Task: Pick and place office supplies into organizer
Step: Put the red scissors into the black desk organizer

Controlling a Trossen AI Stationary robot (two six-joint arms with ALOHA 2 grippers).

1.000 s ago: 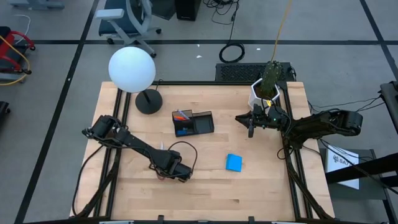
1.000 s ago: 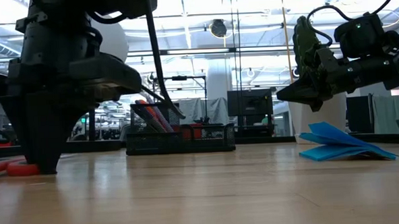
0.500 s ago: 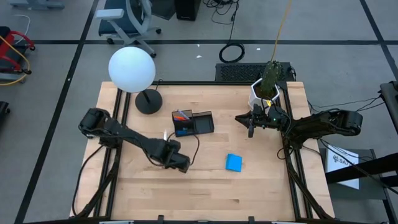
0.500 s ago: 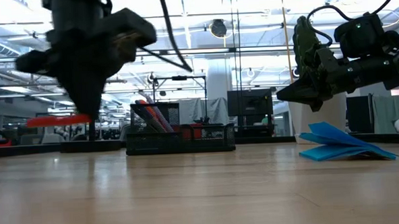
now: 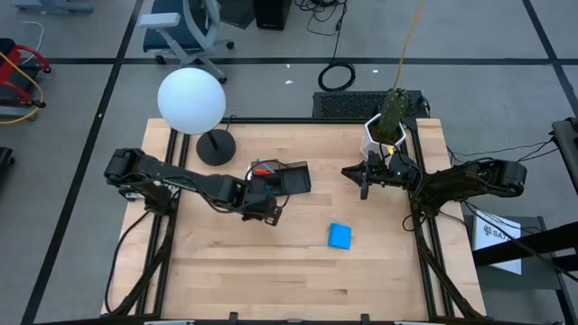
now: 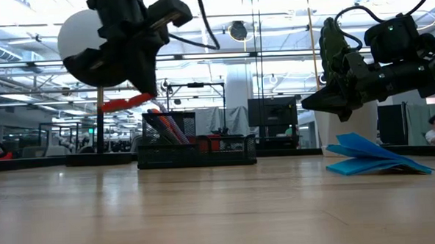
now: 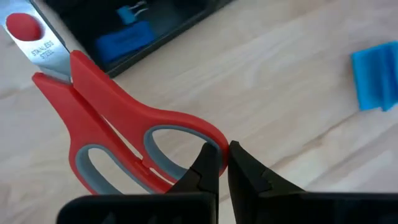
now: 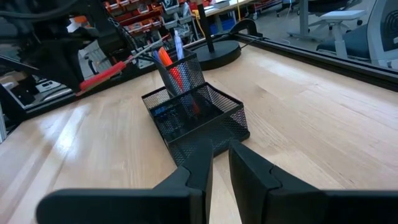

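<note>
The red-handled scissors (image 7: 118, 118) hang in the air just short of the black mesh organizer (image 5: 282, 179), with my left gripper (image 7: 222, 163) shut on them; the low view shows them (image 6: 125, 104) well above the table. Several pens (image 8: 171, 59) stand in the organizer's taller compartment, and a small blue thing (image 7: 127, 37) lies in the low one. The blue notepad (image 5: 340, 236) lies on the table to the organizer's near right. My right gripper (image 5: 365, 178) hovers right of the organizer, slightly open, with nothing between its fingers. My left gripper pinches the rim of one red handle loop (image 7: 211, 138) between its two fingers, at the end farthest from the blades. The fingers come from above, slanting down. The scissors are lifted clear of the table and lie nearly level, blades (image 7: 40, 46) away from the fingers.
A lamp with a white globe (image 5: 191, 99) and a dark round base (image 5: 215, 147) stands at the far left. A white hexagonal plant pot (image 5: 383, 135) stands at the far right, behind my right gripper. Bare wood lies along the table's near side.
My left gripper has risen and gone toward the far edge and the organizer, tipping as it went. The scissors, which lay on the table a second ago, came up with it and now hang clear of the table.
</note>
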